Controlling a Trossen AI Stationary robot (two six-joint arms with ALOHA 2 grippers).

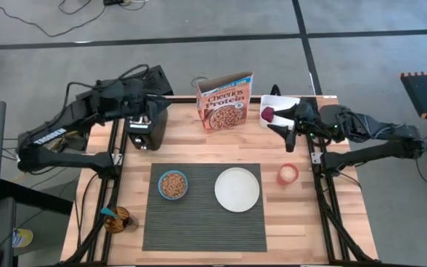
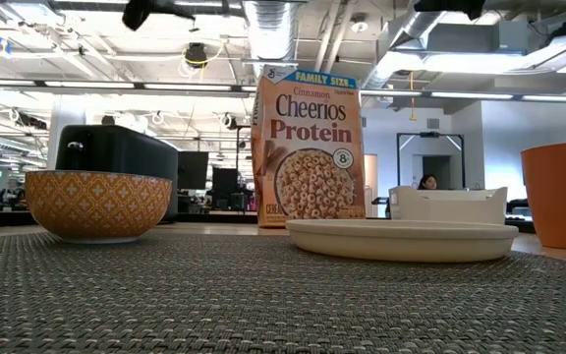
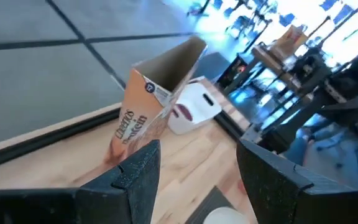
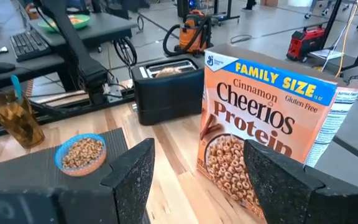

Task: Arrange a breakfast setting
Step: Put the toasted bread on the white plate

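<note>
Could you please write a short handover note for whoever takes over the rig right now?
Left gripper: open, empty, above the black toaster.
Right gripper: open, empty, by the white container at the back right, which holds a dark-red fruit.
Done: the placemat carries the blue bowl with cereal and the empty white plate.
Left: the bagel sits in the toaster slot; the spoon stands in a glass off the mat's left; the fruit is not yet moved.
</note>
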